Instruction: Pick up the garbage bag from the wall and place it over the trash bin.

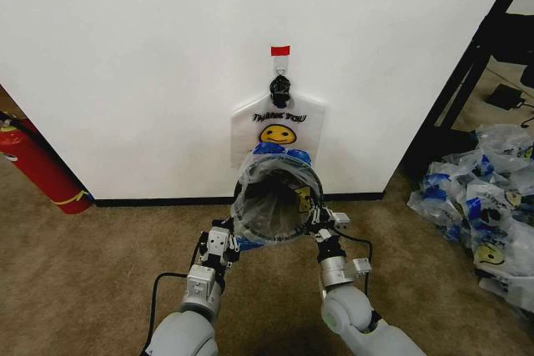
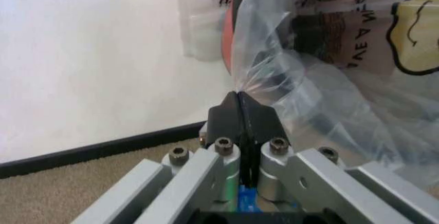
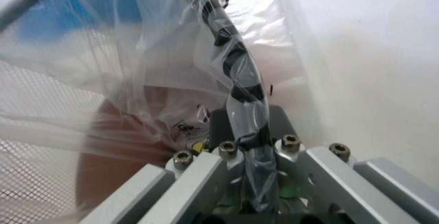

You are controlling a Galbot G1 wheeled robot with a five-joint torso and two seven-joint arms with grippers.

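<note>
The garbage bag (image 1: 269, 206) is spread open over the trash bin (image 1: 243, 183), which is held up in front of the wall (image 1: 150, 64). My left gripper (image 1: 227, 242) is shut on the bag's edge at the bin's left side; in the left wrist view the fingers (image 2: 255, 117) pinch the clear film (image 2: 288, 80). My right gripper (image 1: 320, 224) is shut on the opposite edge, with the film (image 3: 137, 54) bunched over the dark rim (image 3: 237, 64). Another printed bag (image 1: 278, 127) hangs from the hook (image 1: 280, 62) under red tape (image 1: 280, 50).
A red fire extinguisher (image 1: 37, 164) leans at the wall on the left. A heap of similar bags (image 1: 484, 206) lies on the right, beside a black frame (image 1: 467, 72). Brown carpet (image 1: 92, 273) stretches open to the left of my arms.
</note>
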